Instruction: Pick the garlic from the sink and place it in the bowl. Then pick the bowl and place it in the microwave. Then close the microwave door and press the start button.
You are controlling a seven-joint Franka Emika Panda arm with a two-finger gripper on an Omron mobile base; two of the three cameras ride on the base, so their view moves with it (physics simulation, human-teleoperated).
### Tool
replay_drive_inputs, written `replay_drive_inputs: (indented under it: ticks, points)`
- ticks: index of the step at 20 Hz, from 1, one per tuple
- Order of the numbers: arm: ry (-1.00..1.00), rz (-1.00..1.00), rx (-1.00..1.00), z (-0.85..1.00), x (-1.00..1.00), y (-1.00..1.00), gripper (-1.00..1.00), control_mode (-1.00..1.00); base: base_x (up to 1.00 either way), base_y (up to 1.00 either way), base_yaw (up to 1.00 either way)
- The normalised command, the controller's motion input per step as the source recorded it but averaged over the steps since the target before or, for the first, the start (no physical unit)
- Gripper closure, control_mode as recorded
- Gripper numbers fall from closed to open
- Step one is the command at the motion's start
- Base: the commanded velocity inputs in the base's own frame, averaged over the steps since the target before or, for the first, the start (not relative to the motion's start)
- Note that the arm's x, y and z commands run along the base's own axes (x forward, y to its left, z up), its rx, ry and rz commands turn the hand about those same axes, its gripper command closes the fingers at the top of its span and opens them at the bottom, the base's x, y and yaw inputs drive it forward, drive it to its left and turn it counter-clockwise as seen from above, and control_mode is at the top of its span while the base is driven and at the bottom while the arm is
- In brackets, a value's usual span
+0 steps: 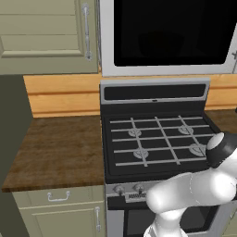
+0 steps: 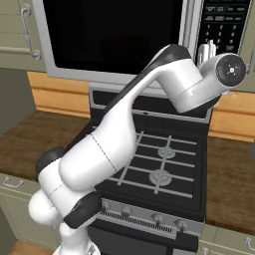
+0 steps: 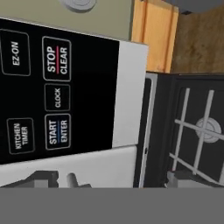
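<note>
We hold our gripper (image 3: 107,180), fingers spread, before the microwave (image 2: 219,30) keypad (door (image 1: 171,32) closed).

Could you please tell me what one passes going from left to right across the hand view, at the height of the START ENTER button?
KITCHEN TIMER button → START ENTER button → pale grey edge of the microwave → black stove → stove grate with a burner.

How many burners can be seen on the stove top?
4. On the stove: rear left, rear right, front left, front right, this last one partly hidden by the arm.
</note>
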Motion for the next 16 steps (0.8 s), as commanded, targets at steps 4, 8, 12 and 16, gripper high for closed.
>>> replay_drive_inputs:
  ticks: [4,8,12,16]
  points:
    - [0.02,-0.04,0.0,-0.05,0.37,-0.15,-1.0,-1.0,0.0,0.0,0.0]
    - [0.03,-0.03,0.0,-0.08,0.37,-0.16,-1.0,-1.0,0.0,0.0,0.0]
    - [0.03,-0.02,0.0,-0.11,0.38,-0.12,-1.0,-1.0,0.0,0.0,0.0]
    - [0.02,-0.01,0.0,-0.05,0.46,-0.1,-1.0,-1.0,0.0,0.0,0.0]
